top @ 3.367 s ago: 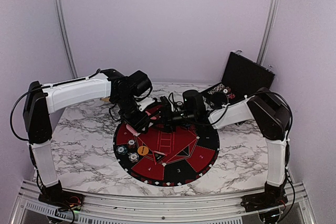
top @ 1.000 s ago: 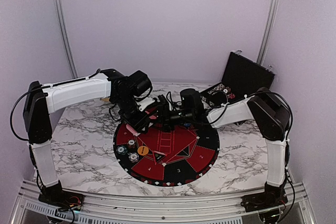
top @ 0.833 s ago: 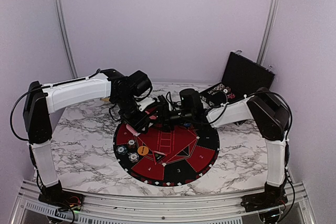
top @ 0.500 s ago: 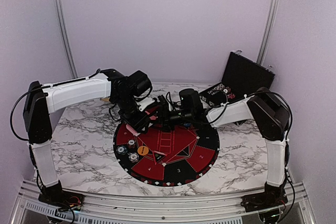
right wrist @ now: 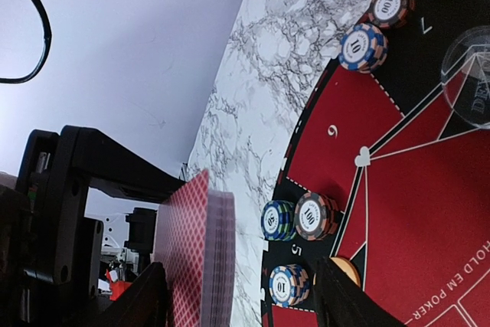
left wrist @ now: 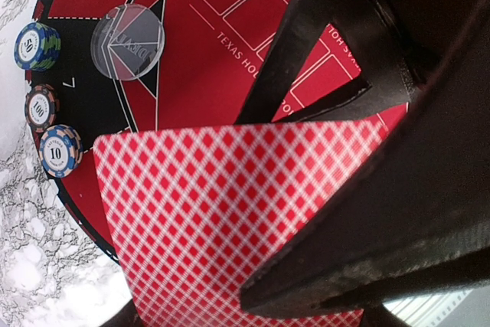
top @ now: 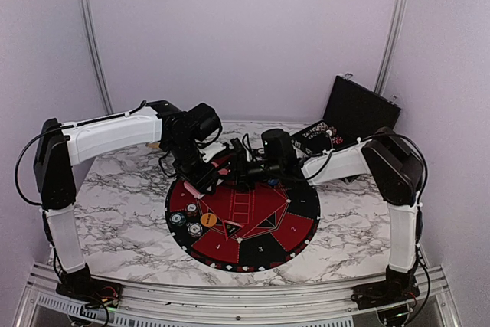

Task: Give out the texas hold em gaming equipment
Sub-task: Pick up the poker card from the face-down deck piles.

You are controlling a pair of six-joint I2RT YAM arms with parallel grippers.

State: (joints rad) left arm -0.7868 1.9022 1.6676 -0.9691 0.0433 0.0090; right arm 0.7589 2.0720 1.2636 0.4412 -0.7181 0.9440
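My left gripper (top: 196, 176) is shut on a deck of pink-red-backed playing cards (top: 203, 186) and holds it above the far left part of the mat. The deck fills the left wrist view (left wrist: 222, 204) under my left gripper (left wrist: 246, 285). My right gripper (top: 240, 174) is open just right of the deck. In the right wrist view the deck (right wrist: 200, 254) stands by the left finger of my right gripper (right wrist: 241, 269). Poker chip stacks (right wrist: 298, 218) and an orange disc (right wrist: 346, 269) lie on the mat's rim. More chip stacks (left wrist: 40, 107) sit by a clear disc (left wrist: 128, 31).
The round red-and-black mat (top: 260, 227) lies in the middle of the marble table (top: 122, 212). An open black case (top: 358, 111) stands at the back right. Both arms meet over the mat's far edge.
My right gripper has edged a little to the left, closer to the deck in my left gripper. The left arm and the chips have not moved.
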